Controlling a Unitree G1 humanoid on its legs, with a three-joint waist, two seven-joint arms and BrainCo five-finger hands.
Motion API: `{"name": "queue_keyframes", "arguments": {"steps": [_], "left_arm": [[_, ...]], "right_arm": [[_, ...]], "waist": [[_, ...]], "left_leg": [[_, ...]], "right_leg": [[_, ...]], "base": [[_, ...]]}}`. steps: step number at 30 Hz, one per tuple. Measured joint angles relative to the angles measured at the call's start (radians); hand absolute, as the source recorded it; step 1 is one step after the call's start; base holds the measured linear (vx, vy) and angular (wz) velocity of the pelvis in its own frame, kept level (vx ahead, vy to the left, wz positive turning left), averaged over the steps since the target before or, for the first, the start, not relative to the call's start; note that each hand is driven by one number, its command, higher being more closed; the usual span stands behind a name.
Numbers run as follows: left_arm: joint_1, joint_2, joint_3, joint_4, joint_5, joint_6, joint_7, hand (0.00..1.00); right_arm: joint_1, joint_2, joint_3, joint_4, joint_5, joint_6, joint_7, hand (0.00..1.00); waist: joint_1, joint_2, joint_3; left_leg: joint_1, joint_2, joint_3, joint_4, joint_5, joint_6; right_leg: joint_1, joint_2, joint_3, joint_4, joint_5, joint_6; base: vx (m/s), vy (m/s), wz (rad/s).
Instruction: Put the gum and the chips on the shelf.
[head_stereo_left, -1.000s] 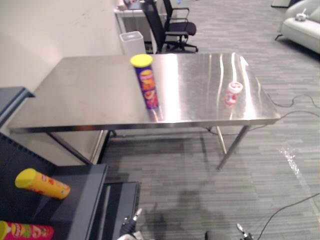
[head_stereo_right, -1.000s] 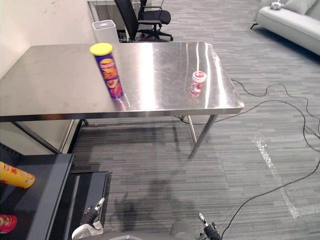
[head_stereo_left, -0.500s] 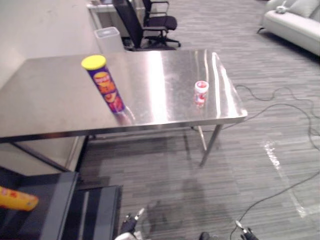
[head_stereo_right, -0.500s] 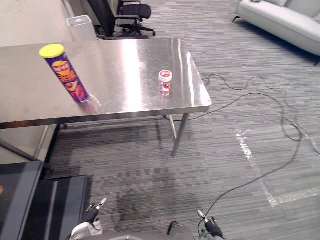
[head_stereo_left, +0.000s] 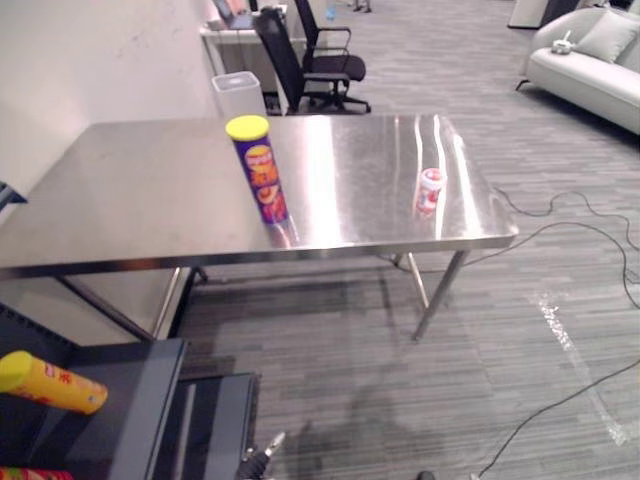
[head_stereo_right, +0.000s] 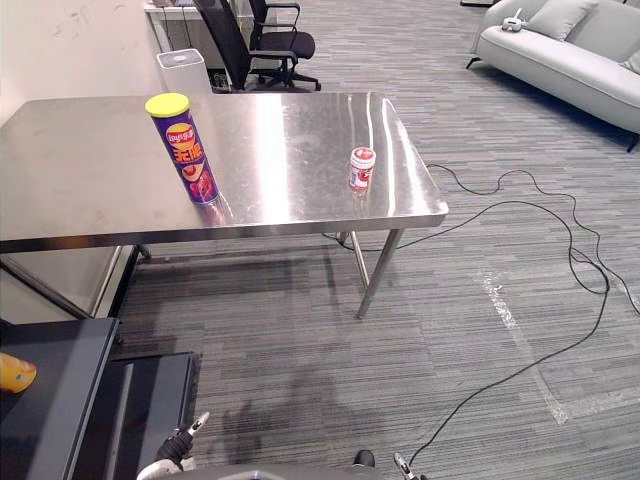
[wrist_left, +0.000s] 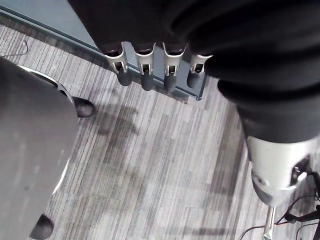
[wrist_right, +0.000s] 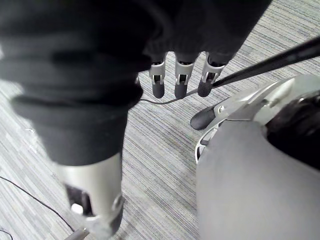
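currently, a purple chips can (head_stereo_left: 259, 180) stands upright on a steel table (head_stereo_left: 130, 200), with a small gum jar (head_stereo_left: 429, 190) well to its right, near the table's edge. a dark shelf (head_stereo_left: 150, 395) sits low at the left. the left hand (wrist_left: 148, 75) and right hand (wrist_right: 181, 82) hang over carpet (head_stereo_right: 300, 330), fingers straight and empty.

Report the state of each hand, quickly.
Left hand: open, holding nothing.
Right hand: open, holding nothing.
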Motion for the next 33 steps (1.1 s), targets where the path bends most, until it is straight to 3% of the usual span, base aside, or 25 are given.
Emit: {"name": "queue_keyframes", "arguments": {"steps": [6, 11, 16, 21, 25, 33], "left_arm": [[0.001, 0.001, 0.029, 0.002, 0.001, 0.0, 0.001, 0.0], [0.006, 0.001, 0.042, -0.005, 0.026, 0.0, 0.004, 0.0], [0.043, -0.001, 0.039, -0.041, 0.05, -0.001, 0.0, 0.0], [0.045, 0.0, -0.011, -0.042, 0.078, -0.001, -0.011, 0.0], [0.044, 0.003, -0.05, -0.046, 0.078, -0.001, -0.026, 0.0], [0.044, 0.012, -0.094, -0.056, 0.078, -0.002, -0.027, 0.0]], "right_arm": [[0.0, 0.0, -0.011, 0.0, 0.004, -0.001, -0.011, 0.0], [-0.01, -0.029, -0.169, -0.035, 0.047, -0.002, -0.051, 0.0], [-0.04, -0.183, -0.359, -0.327, -0.005, -0.009, -0.119, 0.0], [-0.153, -0.383, -0.466, -0.495, -0.079, -0.068, -0.186, 0.0], [-0.258, -0.432, -0.464, -0.495, -0.116, -0.087, -0.216, 0.0], [-0.389, -0.48, -0.285, -0.481, -0.157, -0.085, -0.232, 0.0]], "waist": [[0.001, -0.004, -0.003], [0.0, -0.01, -0.014], [-0.021, -0.008, -0.032], [-0.023, 0.005, -0.047], [-0.022, 0.004, -0.048], [-0.02, 0.005, -0.048]], "left_leg": [[0.001, -0.005, -0.011, -0.009, 0.0, 0.0], [0.001, -0.011, -0.012, -0.011, 0.0, 0.001], [-0.015, -0.013, -0.012, -0.016, -0.002, 0.002], [-0.02, -0.01, -0.026, -0.019, -0.001, 0.002], [-0.031, -0.009, -0.06, -0.019, 0.001, 0.004], [-0.037, -0.012, -0.088, -0.016, 0.002, 0.006]], "right_leg": [[0.0, 0.0, -0.001, 0.0, 0.0, 0.0], [-0.002, -0.005, 0.007, 0.0, -0.002, -0.004], [-0.024, -0.007, 0.03, 0.008, -0.014, -0.023], [-0.045, -0.003, 0.034, 0.038, -0.028, -0.043], [-0.053, -0.001, 0.035, 0.058, -0.035, -0.054], [-0.057, -0.006, 0.057, 0.074, -0.035, -0.055]], "base": [[0.01, 0.005, 0.01], [0.0, 0.0, 0.0], [-0.03, 0.003, -0.07], [0.0, 0.0, 0.0], [0.01, 0.004, 0.15], [0.02, 0.014, 0.1]]}}
